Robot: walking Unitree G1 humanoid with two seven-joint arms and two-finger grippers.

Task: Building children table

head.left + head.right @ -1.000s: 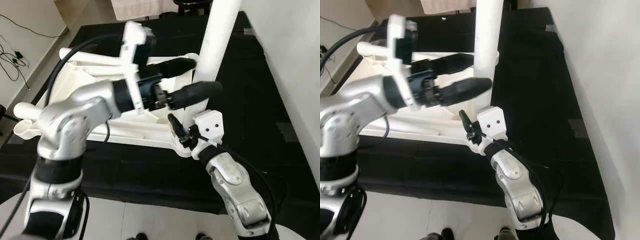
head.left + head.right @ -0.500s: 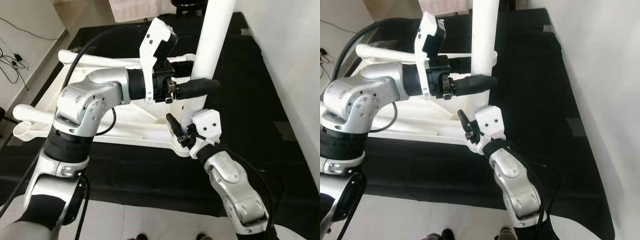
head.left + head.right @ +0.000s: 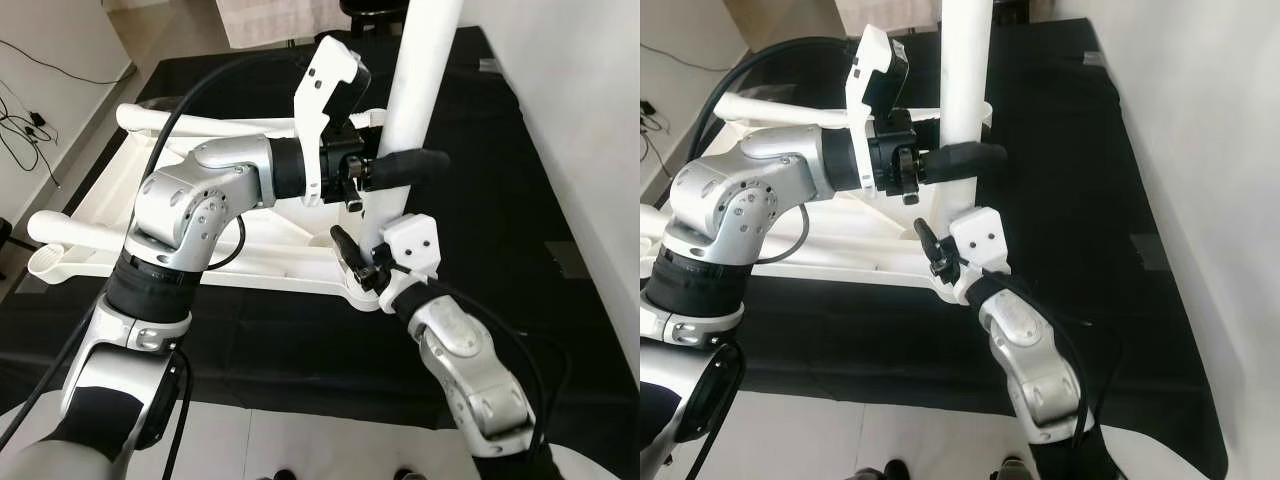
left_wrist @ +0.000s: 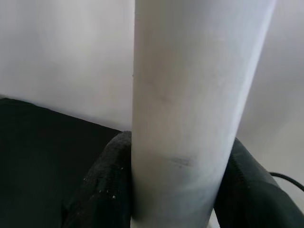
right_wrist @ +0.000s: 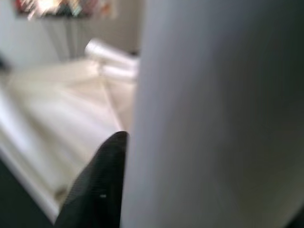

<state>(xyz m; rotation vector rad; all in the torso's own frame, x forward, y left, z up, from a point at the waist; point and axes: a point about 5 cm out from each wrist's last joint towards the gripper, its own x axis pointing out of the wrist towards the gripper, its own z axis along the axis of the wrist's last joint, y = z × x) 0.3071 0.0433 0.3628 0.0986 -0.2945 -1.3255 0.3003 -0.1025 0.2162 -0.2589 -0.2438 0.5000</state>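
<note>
The table [image 3: 200,225], white plastic, lies upside down on a raised surface covered with black cloth, its underside facing up. Nearest the robot, the right gripper [image 3: 362,262] sits at the table's near right corner, at the foot of an upright white leg [image 3: 418,90] that rises from that corner. One black finger [image 3: 347,250] shows on the left side of the leg's base, touching or just beside it; the right wrist view has this finger [image 5: 97,185] pressed along the leg [image 5: 213,118], but the other finger is hidden, so I cannot tell whether the gripper is clamped.

Higher up the same leg, the left gripper [image 3: 962,157] reaches in from the left. Its fingers [image 3: 405,165] straddle the leg, one on the near side and one behind it. The left wrist view has both black fingers [image 4: 102,190] tight against either side of the leg [image 4: 190,95], so it is clamped on the leg.

Farther left, two more white legs [image 3: 190,122] lie flat: one along the table's far edge, the other along its near edge with its end pointing left. A white wall [image 3: 590,120] stands on the right, past the cloth. Black cables [image 3: 25,110] hang against the wall at far left.
</note>
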